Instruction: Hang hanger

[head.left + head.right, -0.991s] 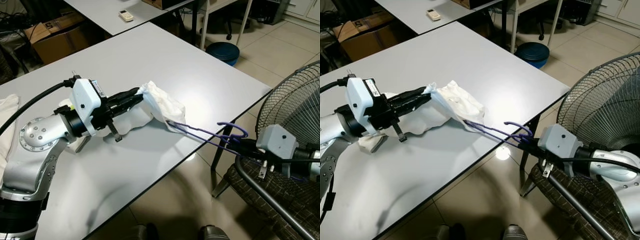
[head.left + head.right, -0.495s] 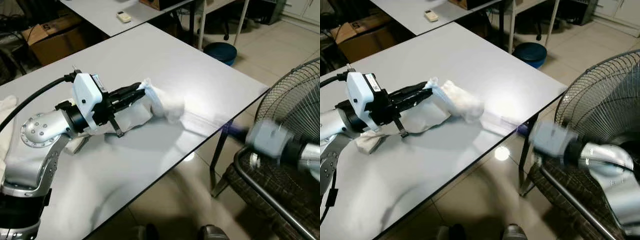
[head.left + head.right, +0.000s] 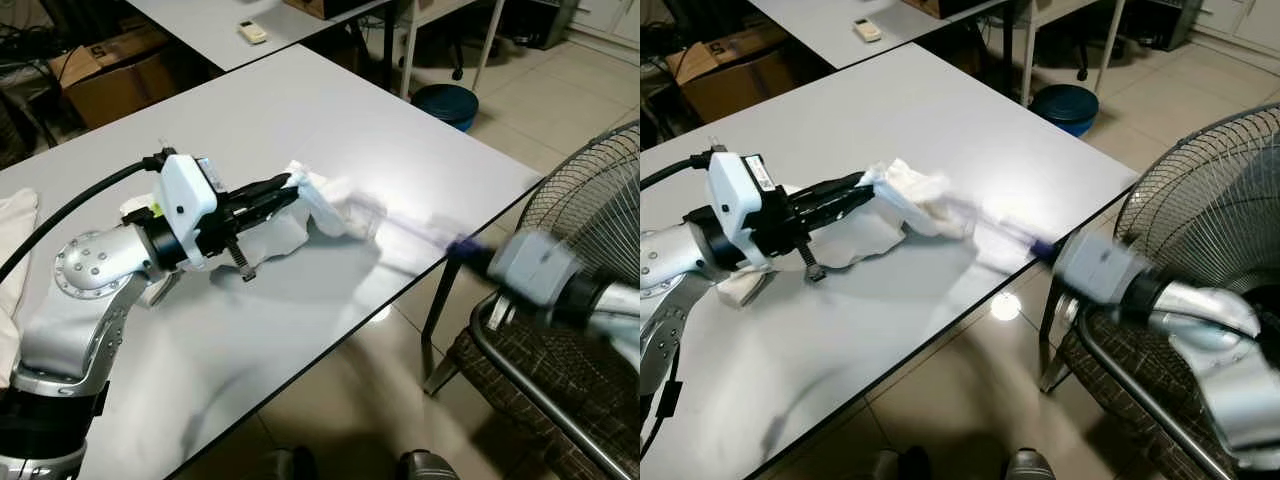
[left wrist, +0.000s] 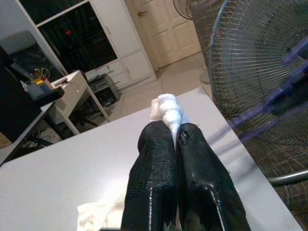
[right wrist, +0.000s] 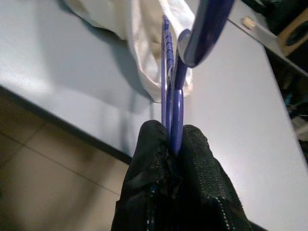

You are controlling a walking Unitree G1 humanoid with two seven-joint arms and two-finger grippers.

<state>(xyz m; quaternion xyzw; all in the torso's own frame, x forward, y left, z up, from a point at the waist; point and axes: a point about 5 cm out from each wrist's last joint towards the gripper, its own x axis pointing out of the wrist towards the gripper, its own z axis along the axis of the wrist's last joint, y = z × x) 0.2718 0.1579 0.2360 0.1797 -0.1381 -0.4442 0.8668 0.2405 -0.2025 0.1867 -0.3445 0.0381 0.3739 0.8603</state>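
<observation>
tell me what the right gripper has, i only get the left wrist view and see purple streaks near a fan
Observer: The right gripper is shut on a purple hanger, pinched just below its hook.
Operator: is the hanger in the cloth
Observer: Its far end runs into the white cloth held up over the grey table; how deep is hidden.
Operator: where's that arm standing
Observer: Off the table's edge, in front of the standing fan, blurred in both eye views.
Operator: anything behind my left gripper
Observer: More of the cloth is bunched on the table beneath the left gripper, which is shut on the cloth.
</observation>
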